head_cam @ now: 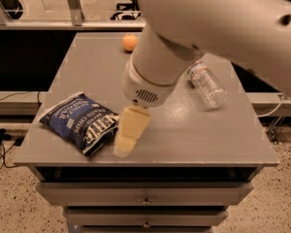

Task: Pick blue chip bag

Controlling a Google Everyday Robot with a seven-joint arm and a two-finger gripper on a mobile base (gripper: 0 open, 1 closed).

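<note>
The blue chip bag (80, 123), judged light and crushable, is best pinched at its puffed edge just beside the gripper (127, 135) (how far open cannot be told).

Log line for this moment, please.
gripper: at right end of blue chip bag | bag: on table, not lifted | also: water bottle, orange

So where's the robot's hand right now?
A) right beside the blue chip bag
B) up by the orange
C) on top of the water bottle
A: the gripper hangs at the right end of the blue chip bag, near the front edge of the table.
</note>
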